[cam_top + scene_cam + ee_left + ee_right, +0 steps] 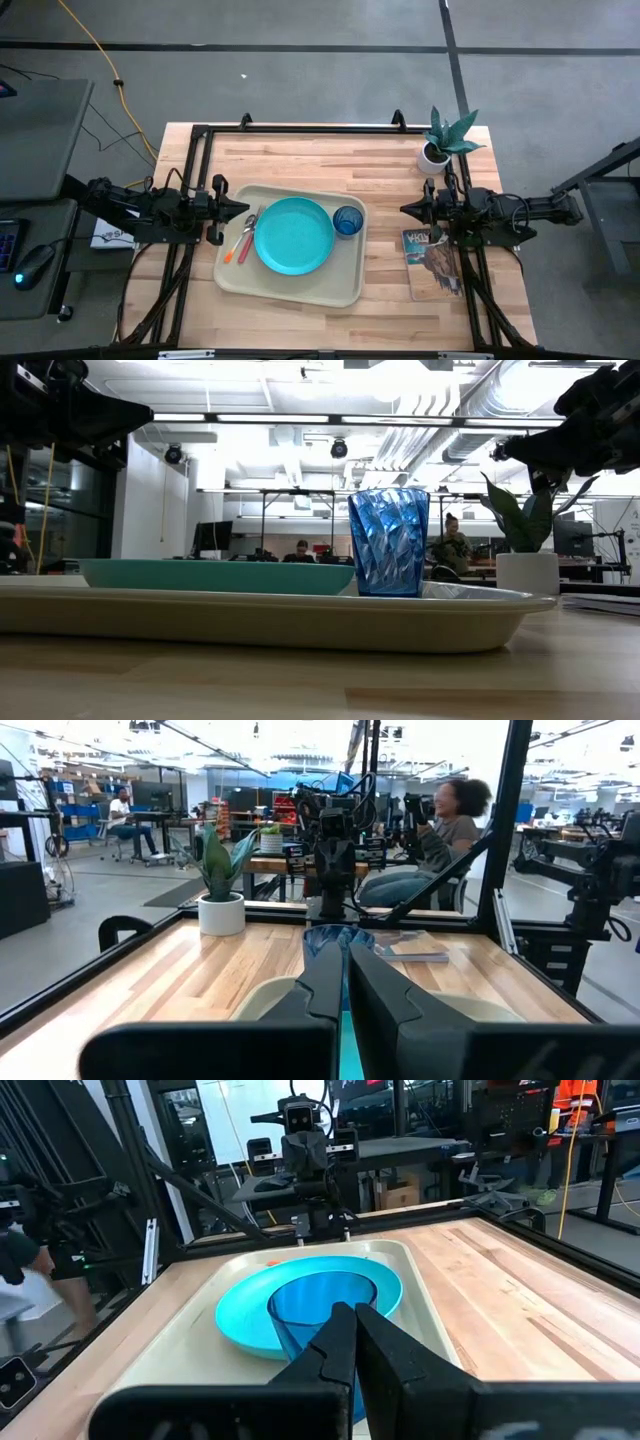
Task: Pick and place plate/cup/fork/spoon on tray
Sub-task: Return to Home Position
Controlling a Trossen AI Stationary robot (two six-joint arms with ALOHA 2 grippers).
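Observation:
The beige tray [300, 285] lies on the table's middle. On it rests the turquoise plate [293, 235], with the blue cup [347, 221] upright at the plate's right. A fork and a spoon with orange and pink handles [243, 240] lie on the tray left of the plate. My left gripper [243, 208] is shut and empty, held level above the tray's left edge. My right gripper [405, 209] is shut and empty, held level to the right of the tray. The cup [389, 541] and the plate [215, 575] also show in the low view.
A white pot with a green plant [436, 152] stands at the far right. A printed magazine [432, 262] lies to the right of the tray, under my right arm. A black frame [300, 128] runs along the table's edges. People sit in the room beyond the table.

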